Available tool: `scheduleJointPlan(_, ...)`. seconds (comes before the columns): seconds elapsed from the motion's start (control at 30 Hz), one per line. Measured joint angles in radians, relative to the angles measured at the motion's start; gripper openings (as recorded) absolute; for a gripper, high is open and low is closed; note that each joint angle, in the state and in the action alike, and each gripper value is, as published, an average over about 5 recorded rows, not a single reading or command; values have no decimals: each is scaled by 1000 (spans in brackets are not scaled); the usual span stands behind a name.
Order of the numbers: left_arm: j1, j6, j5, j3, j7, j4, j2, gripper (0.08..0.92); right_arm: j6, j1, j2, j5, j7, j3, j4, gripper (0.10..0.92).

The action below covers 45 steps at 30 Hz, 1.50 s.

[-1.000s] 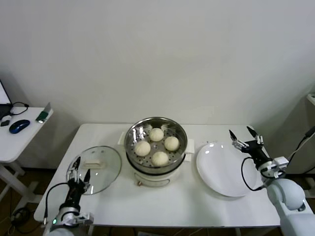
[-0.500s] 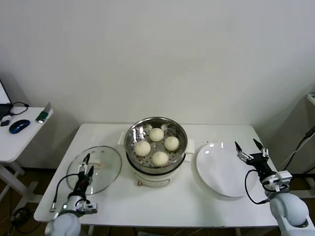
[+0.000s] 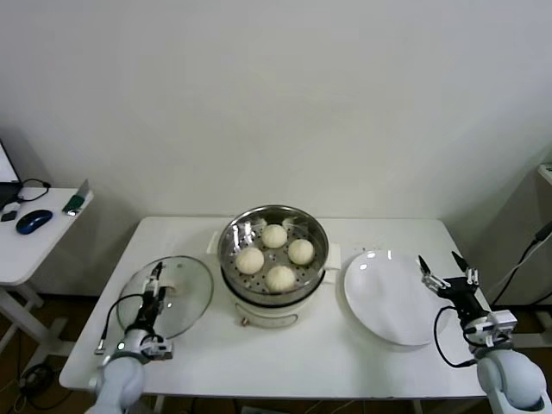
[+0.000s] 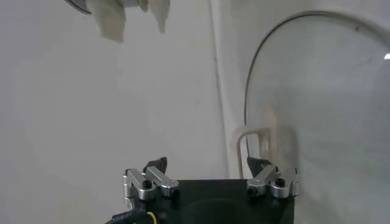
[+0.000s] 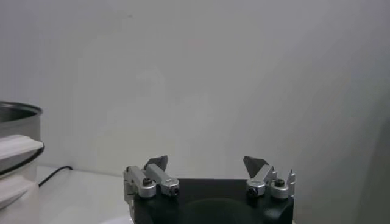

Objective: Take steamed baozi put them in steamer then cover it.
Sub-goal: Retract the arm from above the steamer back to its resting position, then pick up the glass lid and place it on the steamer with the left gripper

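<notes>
While the pot is open: four baozi (image 3: 275, 255) sit in the steamer (image 3: 273, 259).
Left gripper (image 3: 155, 287): jaws apart, over the lid (image 3: 166, 297).
Right gripper (image 3: 448, 272): jaws apart, idle beside the plate (image 3: 388, 297).
Danger: smooth glass lid might slip if grabbed off its handle (image 3: 172, 286).

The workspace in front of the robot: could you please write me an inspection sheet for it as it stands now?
Surface: white table, nothing spilled on it that shows.
Job's things: four steamed baozi sit on the perforated tray inside the steamer; the cover lies flat on the table to the steamer's left, off the pot.
Clutter: empty white plate right of the steamer.
Grippers: left pincer open, over the cover by its handle; right pincer open, beyond the plate's right rim, holding nothing.
Cables: black leads loop along both wrists.
Surroundings: plain wall; side desk with a mouse at far left.
</notes>
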Motion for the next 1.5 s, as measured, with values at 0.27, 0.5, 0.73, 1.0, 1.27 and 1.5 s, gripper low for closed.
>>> scheduleJointPlan(0.27,-39,-11,6,4,-36,49,-7,764,14,-11,19,-25,-11,7,-6,823)
scheduleJointPlan(0.5,-48,-16,-3,6,-41,71,-8,559,27,-12,38,-50,-21,11,-14,823)
scheduleJointPlan(0.73,-47,-20,-20,5,-44,71,-3,360,37,-10,51,-64,-24,14,-19,823)
scheduleJointPlan(1.0,-23,-5,-51,7,-42,19,21,160,46,-3,55,-78,-29,14,-28,823)
scheduleJointPlan(1.27,45,54,-93,0,-42,-124,65,152,49,13,40,-83,-31,7,-43,823)
scheduleJointPlan(1.5,143,175,-133,9,-26,-320,126,152,51,33,19,-91,-31,-9,-62,823)
